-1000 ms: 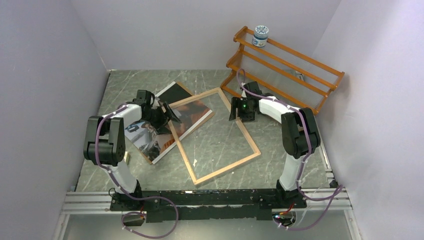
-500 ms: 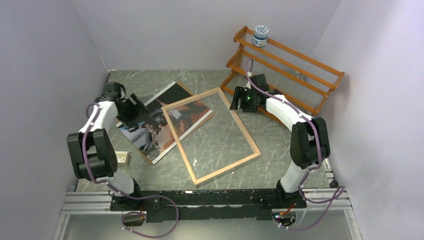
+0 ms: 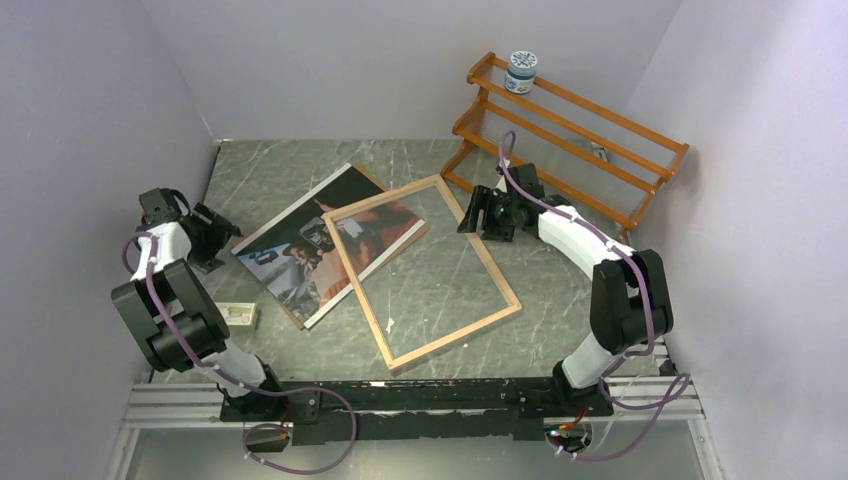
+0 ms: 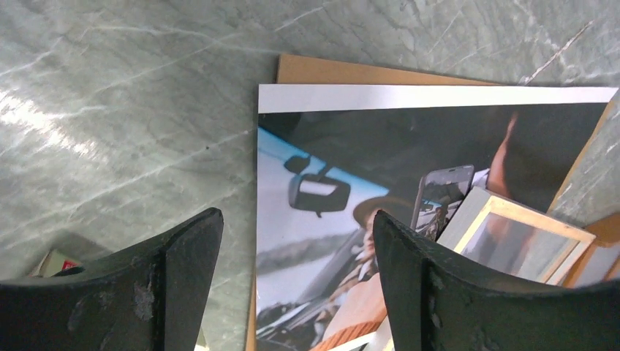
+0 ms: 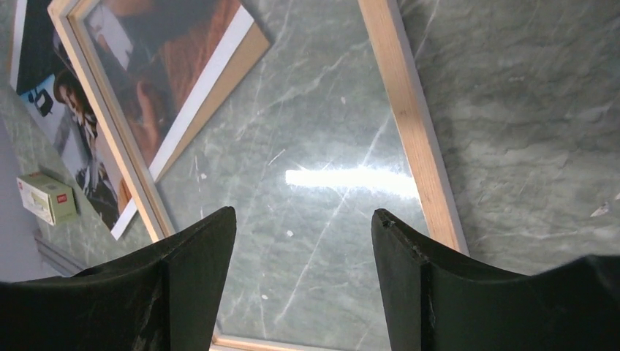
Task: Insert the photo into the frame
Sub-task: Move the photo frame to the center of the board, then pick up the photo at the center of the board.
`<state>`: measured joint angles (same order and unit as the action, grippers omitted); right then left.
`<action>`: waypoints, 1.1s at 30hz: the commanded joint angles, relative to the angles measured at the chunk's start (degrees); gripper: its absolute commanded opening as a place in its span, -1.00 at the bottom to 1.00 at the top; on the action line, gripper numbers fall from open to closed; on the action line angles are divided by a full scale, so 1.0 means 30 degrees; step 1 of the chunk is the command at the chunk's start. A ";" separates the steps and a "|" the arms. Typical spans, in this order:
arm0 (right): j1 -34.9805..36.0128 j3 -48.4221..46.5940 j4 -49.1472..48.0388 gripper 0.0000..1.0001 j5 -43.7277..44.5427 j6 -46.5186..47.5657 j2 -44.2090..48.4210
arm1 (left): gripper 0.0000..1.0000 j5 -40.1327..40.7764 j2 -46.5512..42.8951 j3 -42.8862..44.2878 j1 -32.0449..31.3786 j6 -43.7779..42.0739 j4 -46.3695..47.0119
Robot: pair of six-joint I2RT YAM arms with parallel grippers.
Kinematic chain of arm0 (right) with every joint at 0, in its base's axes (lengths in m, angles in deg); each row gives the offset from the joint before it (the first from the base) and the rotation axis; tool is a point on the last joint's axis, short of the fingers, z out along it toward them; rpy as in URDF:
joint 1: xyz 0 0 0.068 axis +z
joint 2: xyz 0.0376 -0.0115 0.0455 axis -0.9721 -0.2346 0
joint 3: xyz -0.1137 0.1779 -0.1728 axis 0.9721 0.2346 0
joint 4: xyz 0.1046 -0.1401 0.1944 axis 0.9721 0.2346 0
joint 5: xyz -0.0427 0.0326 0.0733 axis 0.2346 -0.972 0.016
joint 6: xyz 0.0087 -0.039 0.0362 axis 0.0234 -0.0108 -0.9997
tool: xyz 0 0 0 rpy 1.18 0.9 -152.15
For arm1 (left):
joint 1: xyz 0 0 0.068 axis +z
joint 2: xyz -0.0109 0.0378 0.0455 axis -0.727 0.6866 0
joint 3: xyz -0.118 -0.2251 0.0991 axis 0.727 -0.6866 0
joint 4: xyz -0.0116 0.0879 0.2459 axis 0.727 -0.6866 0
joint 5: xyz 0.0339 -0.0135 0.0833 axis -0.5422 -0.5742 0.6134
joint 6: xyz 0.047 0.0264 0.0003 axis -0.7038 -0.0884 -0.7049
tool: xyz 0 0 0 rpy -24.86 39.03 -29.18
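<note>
The photo (image 3: 295, 245) lies face up on a brown backing panel (image 4: 329, 71) at the table's left middle. It also shows in the left wrist view (image 4: 380, 146). The frame (image 3: 505, 283) lies back-side up in the middle, its far-left corner resting on the photo's right part. Its wood rim (image 5: 406, 124) and clear pane (image 5: 322, 190) show in the right wrist view. My left gripper (image 3: 222, 232) is open and empty, just left of the photo's left edge. My right gripper (image 3: 470, 215) is open and empty above the frame's far-right corner.
An orange wooden rack (image 3: 570, 135) stands at the back right with a small jar (image 3: 520, 71) on its top shelf. A small box (image 3: 238, 316) lies near the left arm, also in the right wrist view (image 5: 45, 197). Purple walls close in left and right.
My left arm has swung left off the photo to its left edge. My right gripper has drawn back slightly toward the rack. Photo and frame have not moved.
</note>
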<state>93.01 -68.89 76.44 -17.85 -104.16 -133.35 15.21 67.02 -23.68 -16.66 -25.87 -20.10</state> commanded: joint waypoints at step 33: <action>0.0126 -0.0835 -0.0170 0.37 -0.0647 -0.0174 -0.0482 | -0.59 -0.3496 0.3706 -0.1017 0.0914 -0.0081 0.4402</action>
<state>93.14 -69.83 76.15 -20.71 -104.80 -135.05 5.97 78.95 -28.03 -13.84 -24.95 -6.61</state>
